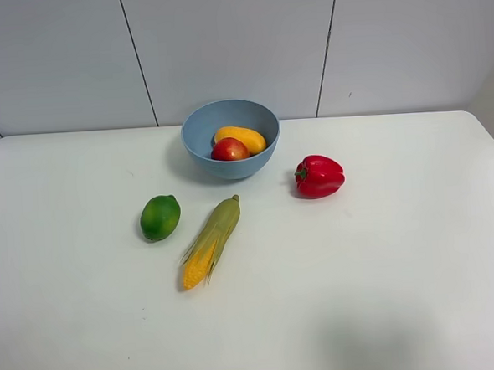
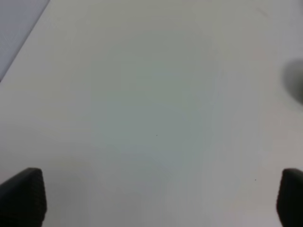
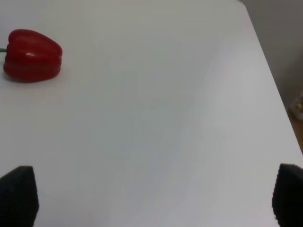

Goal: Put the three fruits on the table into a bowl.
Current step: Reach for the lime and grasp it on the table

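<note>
Lime [image 1: 160,217] on left half of table [image 1: 403,268], beside corn [image 1: 211,242], apart from bowl [image 1: 229,168]. Mango [image 1: 241,137], apple [image 1: 229,149] inside bowl. Left gripper [image 2: 156,196] spread wide, empty; right gripper [image 3: 154,196] likewise. Left arm probably nearer.

Bowls: one; the light blue bowl [image 1: 189,130]
Fruits: three; one mango [image 1: 242,137], one apple [image 1: 229,150], one lime [image 1: 160,217]
Fruits inside the bowl: two; on the bench [image 1: 403,268]: one
Peppers: one red pepper [image 1: 319,176]
Corn: one corn cob [image 1: 211,242]
Hands: two; left hand [image 2: 156,201], right hand [image 3: 154,198]
</note>
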You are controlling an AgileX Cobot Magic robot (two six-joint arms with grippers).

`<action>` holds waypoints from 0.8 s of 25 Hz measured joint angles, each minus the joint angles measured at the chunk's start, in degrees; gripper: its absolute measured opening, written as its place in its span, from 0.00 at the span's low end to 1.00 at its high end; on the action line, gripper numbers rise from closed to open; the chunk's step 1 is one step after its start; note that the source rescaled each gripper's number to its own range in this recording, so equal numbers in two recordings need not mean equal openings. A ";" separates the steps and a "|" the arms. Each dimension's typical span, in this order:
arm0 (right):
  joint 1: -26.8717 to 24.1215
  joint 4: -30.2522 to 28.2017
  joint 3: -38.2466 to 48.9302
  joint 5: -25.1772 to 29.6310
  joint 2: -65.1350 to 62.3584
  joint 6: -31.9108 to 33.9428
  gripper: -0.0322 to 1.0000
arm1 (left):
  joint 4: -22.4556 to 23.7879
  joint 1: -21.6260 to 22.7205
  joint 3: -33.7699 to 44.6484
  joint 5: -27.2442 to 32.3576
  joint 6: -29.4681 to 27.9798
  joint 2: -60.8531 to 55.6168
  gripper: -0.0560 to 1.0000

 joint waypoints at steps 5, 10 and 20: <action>0.00 0.12 0.86 -1.52 -1.34 0.00 1.00 | 0.00 0.00 0.00 0.00 0.00 0.00 1.00; 0.00 0.06 1.27 -2.21 -1.34 0.00 1.00 | 0.00 0.00 0.00 0.00 0.00 0.00 1.00; 0.00 -0.01 1.63 -2.74 -1.34 0.04 0.98 | 0.00 0.00 0.00 0.00 0.00 0.00 1.00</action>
